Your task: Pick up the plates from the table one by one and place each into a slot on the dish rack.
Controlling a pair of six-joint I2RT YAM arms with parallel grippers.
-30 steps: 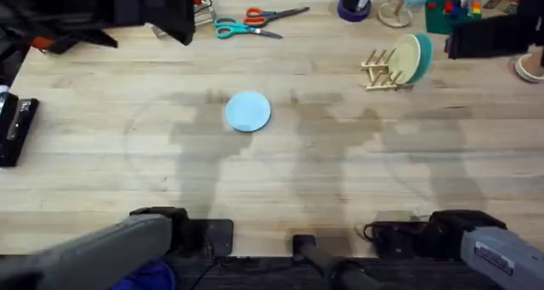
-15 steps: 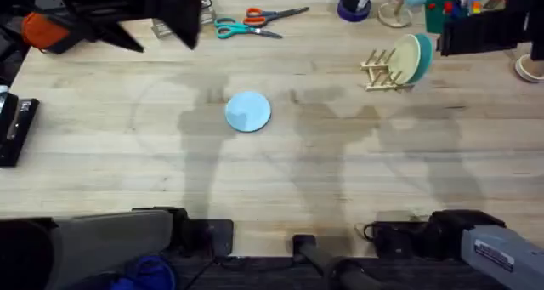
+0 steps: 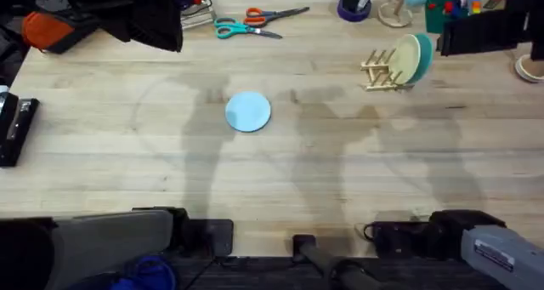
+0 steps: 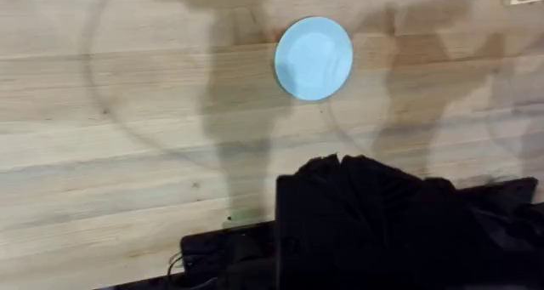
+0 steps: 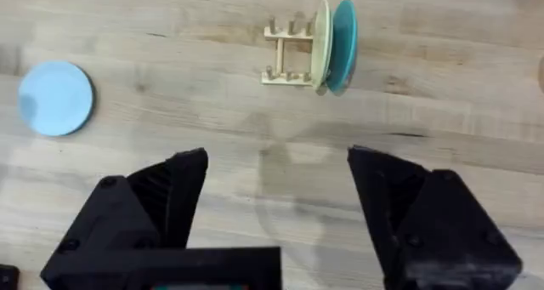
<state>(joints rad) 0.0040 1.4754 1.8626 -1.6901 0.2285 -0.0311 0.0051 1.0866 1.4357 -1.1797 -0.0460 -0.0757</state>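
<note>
- Right wrist view had the right gripper [image 5: 276,213] nearest, its two black fingers spread wide apart with bare table [image 5: 280,162] between them and nothing in its hold.
- Ahead of those fingers and off to one side, well apart from them, the light blue plate [image 5: 55,98] lay flat on the wood.
- Farther ahead, nearly in line with the open gap, the dish rack [image 5: 289,54] stood with a cream-yellow plate [image 5: 321,43] and a teal plate [image 5: 343,45] upright in its slots, side by side at one end.
- Left wrist view showed dark gear at its near edge; whether the left gripper was open or closed could not be told. The light blue plate [image 4: 313,58] sat beyond it, well clear.
- Overhead, the light blue plate [image 3: 248,111] rested near the table's middle, with the dish rack [image 3: 382,71] well apart from it toward the right arm's far side.
- Judged by looks, the plate was light, stiff and smooth, likely to slide if pushed; lying flat, it would need pinching at its rim, one finger eased under the edge.
- Both arms appeared held high and back from the work, neither near the plate.
</note>
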